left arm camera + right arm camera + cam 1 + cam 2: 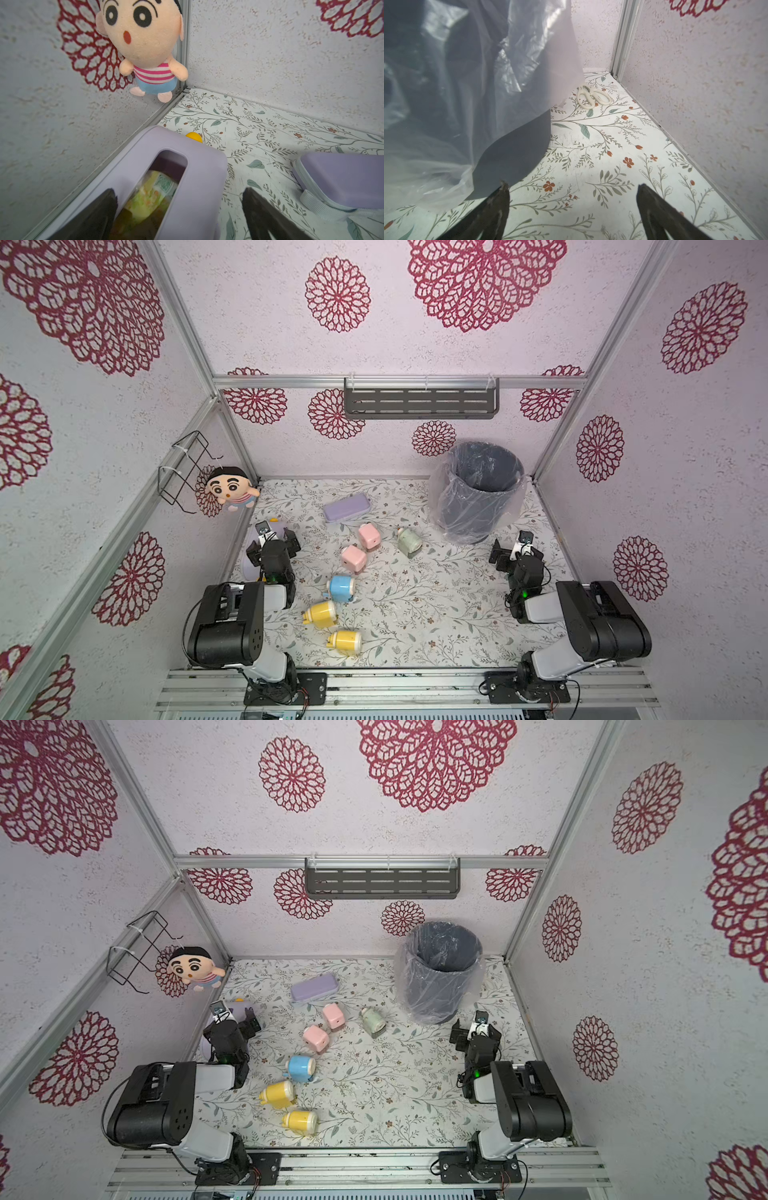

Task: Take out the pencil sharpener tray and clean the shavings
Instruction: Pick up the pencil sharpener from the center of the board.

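The bin [482, 489] stands at the back of the table. A green sharpener [409, 542] lies near the bin. Two pink sharpeners [368, 536] lie a bit farther from it. A blue sharpener [341, 588] and two yellow sharpeners [322, 614] lie farthest away. The shavings are too small to make out. The right gripper [573, 186] is just beside the bin, jaws wide apart and empty. The left gripper [179, 192] is far from the bin, over a purple box [145, 149], jaws wide apart and empty. White scissors [592, 97] lie beside the bin.

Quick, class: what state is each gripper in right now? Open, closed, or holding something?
Left gripper: open, holding nothing.
Right gripper: open, holding nothing.
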Motion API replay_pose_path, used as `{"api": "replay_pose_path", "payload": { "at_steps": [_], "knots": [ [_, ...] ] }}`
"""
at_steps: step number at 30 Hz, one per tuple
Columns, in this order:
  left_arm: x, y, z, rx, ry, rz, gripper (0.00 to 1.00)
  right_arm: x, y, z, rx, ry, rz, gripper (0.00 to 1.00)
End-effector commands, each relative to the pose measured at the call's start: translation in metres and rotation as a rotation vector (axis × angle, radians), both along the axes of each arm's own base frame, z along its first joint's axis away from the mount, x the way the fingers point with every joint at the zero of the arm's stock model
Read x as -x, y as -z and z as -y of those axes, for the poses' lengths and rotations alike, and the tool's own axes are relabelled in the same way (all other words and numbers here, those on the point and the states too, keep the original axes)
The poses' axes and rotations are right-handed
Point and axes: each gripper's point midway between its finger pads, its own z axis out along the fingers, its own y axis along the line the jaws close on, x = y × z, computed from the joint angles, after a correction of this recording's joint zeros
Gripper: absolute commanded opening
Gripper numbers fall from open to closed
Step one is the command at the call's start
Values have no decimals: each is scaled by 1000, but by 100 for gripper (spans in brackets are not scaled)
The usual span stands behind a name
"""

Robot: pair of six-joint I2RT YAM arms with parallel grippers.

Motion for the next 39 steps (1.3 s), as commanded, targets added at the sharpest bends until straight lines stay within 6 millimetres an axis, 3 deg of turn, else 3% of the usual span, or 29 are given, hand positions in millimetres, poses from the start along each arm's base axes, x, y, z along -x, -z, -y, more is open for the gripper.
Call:
{"api": "replay_pose_path", "payload": {
  "at_steps": [1,30,33,39],
  "knots": [
    [0,-2,0,-9,2,11,97,-3,-10,2,11,5,35,99],
    [1,-2,-1,-9,1,13,97,-3,-10,2,11,5,35,99],
    [5,-17,3,-48,-35,30,97,-5,-15,-5,28,-27,31,99],
    [32,-62,4,-118,-164,33,97,4,-57,-4,22,4,43,99]
  ]
}}
